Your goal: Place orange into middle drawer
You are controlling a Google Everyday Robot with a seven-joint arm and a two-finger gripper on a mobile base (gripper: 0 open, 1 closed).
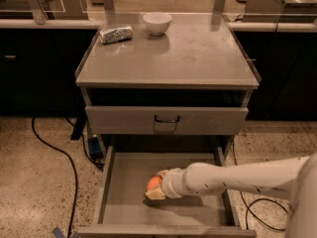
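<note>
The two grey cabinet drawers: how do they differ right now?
The upper grey drawer with the dark loop handle shows only its front panel; the wide grey metal middle drawer is pulled out, floor exposed. The upper one's contents are hidden; the middle one holds the small bright orange fruit, with the robot's end effector at it. Both are grey and cabinet-wide.

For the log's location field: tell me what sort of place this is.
Probably a lab or test kitchen: a grey cabinet, counters behind, a cable on speckled floor. The gripper holds the orange in the open drawer.
</note>
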